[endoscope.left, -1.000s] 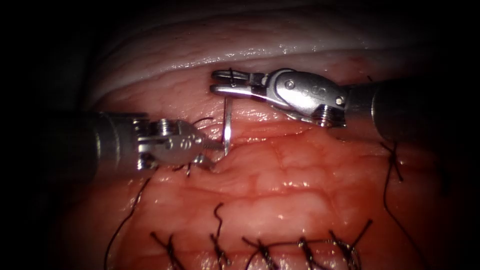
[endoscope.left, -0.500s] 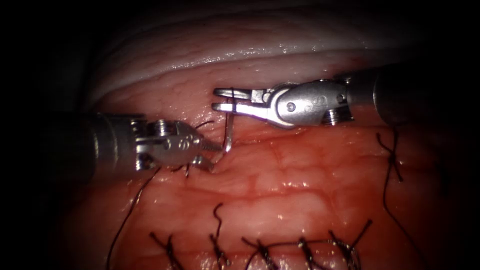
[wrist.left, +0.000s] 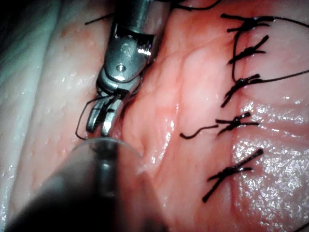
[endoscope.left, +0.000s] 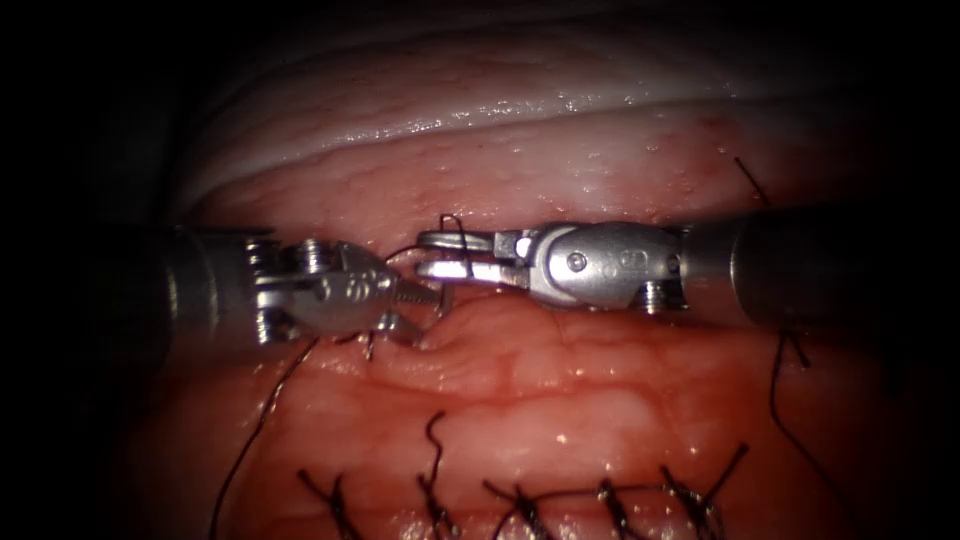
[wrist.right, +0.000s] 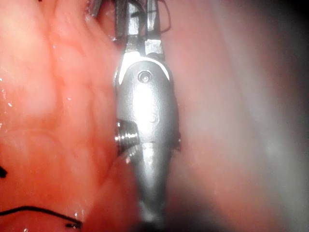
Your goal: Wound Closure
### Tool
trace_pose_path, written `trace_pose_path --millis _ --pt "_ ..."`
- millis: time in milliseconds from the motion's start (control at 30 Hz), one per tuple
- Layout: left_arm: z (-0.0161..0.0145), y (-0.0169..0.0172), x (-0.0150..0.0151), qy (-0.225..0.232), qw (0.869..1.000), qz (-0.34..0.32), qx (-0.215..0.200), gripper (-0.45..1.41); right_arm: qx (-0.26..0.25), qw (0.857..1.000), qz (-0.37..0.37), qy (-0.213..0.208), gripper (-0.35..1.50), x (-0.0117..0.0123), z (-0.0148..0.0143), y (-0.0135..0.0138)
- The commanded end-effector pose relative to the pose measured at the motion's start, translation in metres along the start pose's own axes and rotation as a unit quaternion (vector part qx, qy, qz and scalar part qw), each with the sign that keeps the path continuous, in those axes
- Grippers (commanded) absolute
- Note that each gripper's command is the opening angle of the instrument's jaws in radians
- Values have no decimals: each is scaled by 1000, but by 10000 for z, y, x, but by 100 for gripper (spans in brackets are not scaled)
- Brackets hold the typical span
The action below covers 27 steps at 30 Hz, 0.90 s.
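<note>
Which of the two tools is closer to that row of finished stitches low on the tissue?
Left. The left tool sits just above the stitches; the right tool hangs higher up.

You are at a surgical training bench, not an operating room: beneath the right gripper (endoscope.left: 432, 256) lies a slab of pork-belly tissue (endoscope.left: 560, 390) with pale fat, and a row of black practice stitches (endoscope.left: 520, 495) below both grippers.

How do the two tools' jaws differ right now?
The left tool: jaws spread, holding nothing, beside the tissue lip. The right tool: jaws shut on the needle, thread looped over them; whether the needle enters tissue is unclear. Both tips nearly touch.
</note>
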State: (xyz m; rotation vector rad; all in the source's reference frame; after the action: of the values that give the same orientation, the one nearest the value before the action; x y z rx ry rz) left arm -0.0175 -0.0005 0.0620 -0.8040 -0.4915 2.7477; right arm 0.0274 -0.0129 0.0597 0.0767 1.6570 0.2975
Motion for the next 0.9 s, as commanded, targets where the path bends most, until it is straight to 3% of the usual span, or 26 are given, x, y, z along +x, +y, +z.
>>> trace_pose_path --millis 33,300,433,633,900 --pt "3 -1 6 7 1000 3 7 10 3 1000 7 -4 -35 -4 8 0" --pt "-42 29 39 71 993 13 96 9 -9 998 61 -18 -35 -3 10 20" --pt "-53 51 47 73 991 13 111 -1 -8 997 78 -27 -35 -4 9 32" --pt "-43 77 54 74 990 15 121 -6 -5 993 109 -44 -35 -5 9 45" --pt "-12 76 50 79 990 21 116 -6 20 985 155 -70 -35 -6 10 46"
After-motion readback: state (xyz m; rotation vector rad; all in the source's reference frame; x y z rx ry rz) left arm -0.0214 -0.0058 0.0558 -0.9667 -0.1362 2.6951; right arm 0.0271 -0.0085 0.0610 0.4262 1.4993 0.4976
